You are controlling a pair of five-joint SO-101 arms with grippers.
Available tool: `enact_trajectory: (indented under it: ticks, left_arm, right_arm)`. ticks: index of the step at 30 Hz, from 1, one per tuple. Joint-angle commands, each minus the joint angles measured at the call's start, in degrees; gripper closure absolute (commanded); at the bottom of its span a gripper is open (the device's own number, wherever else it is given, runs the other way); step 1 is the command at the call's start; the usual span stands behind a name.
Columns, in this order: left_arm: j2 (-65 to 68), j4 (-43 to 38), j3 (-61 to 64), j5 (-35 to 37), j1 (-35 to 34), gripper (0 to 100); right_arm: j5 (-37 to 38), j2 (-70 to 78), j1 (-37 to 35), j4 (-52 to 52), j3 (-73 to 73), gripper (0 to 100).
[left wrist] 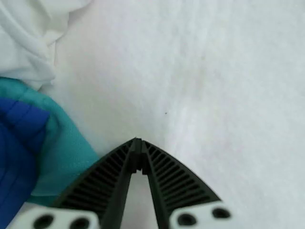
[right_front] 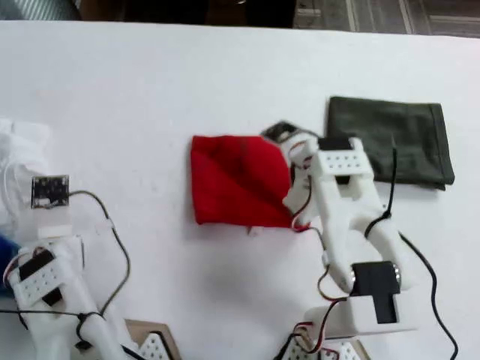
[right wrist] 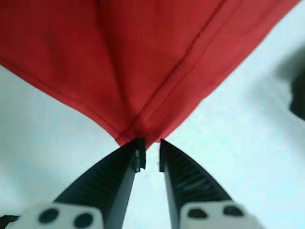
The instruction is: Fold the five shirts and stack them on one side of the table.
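Note:
A red shirt (right_front: 238, 180) lies partly folded at the table's middle, and its right corner (right wrist: 136, 136) comes to a point just in front of my right gripper (right wrist: 149, 155). That gripper (right_front: 285, 142) is open by a narrow gap, with white table showing between the fingertips. A folded dark green shirt (right_front: 388, 141) lies flat to the right of the red one. At the left edge sit a crumpled white shirt (left wrist: 33, 38) and a teal and blue shirt (left wrist: 33, 152). My left gripper (left wrist: 138, 155) is shut and empty above bare table beside them.
The white table (right_front: 150, 90) has open room behind and in front of the red shirt. The right arm's white body (right_front: 349, 225) and its cables stand between the red and green shirts. The table's far edge (right_front: 225, 25) runs along the back.

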Motion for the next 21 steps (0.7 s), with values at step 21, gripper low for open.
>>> enact_trajectory:
  ticks: [21]
  left_arm:
    - [-1.05,-0.97,-0.22,0.44,-0.44,97]
  right_arm:
    - [-14.24,35.74,-5.76,-5.67,-46.07,97.9]
